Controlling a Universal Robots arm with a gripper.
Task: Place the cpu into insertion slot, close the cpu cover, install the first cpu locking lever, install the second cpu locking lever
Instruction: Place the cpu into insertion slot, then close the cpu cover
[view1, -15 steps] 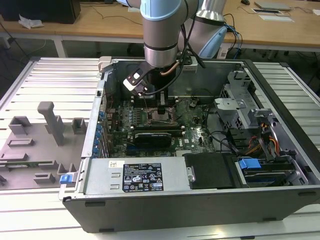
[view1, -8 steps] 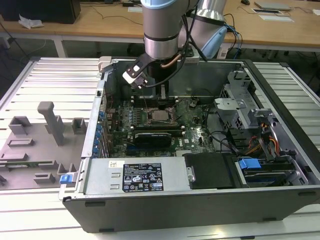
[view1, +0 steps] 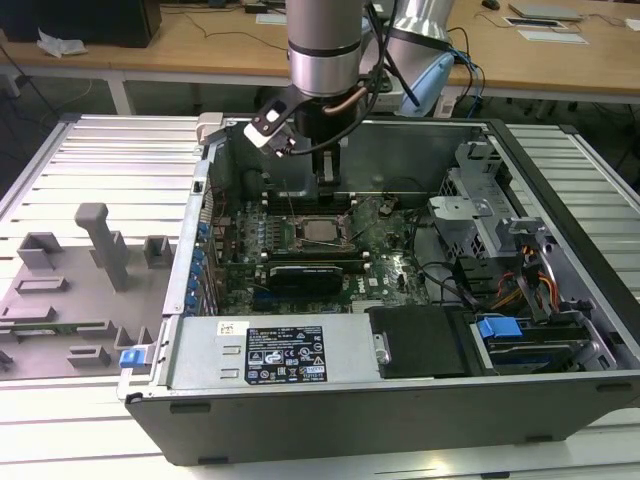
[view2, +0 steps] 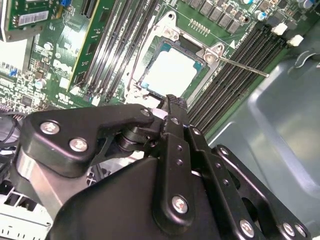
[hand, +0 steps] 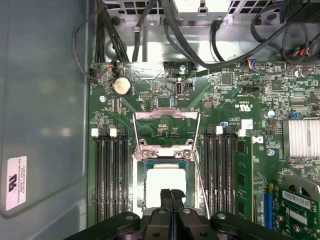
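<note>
Silver-beige cpu seated in the insertion slot, centre of the exterior view, black tool close over it, fingers pressed together, gripping nothing visible.

1. cpu: metal top, pale, smooth, dull sheen w/ glare.
2. cpu cover: thin silver sheet metal, shiny.
3. Lever: bare metal wire, glossy.
4. Tool: black, matt, smooth; screw heads shiny metal.
5. Motherboard: green, semi-gloss.
6. Case: grey sheet metal, smooth, matt.
7. Desk, exterior view's left: ribbed light metal, satin; fixtures on it grey, matt, plastic-looking.
</note>
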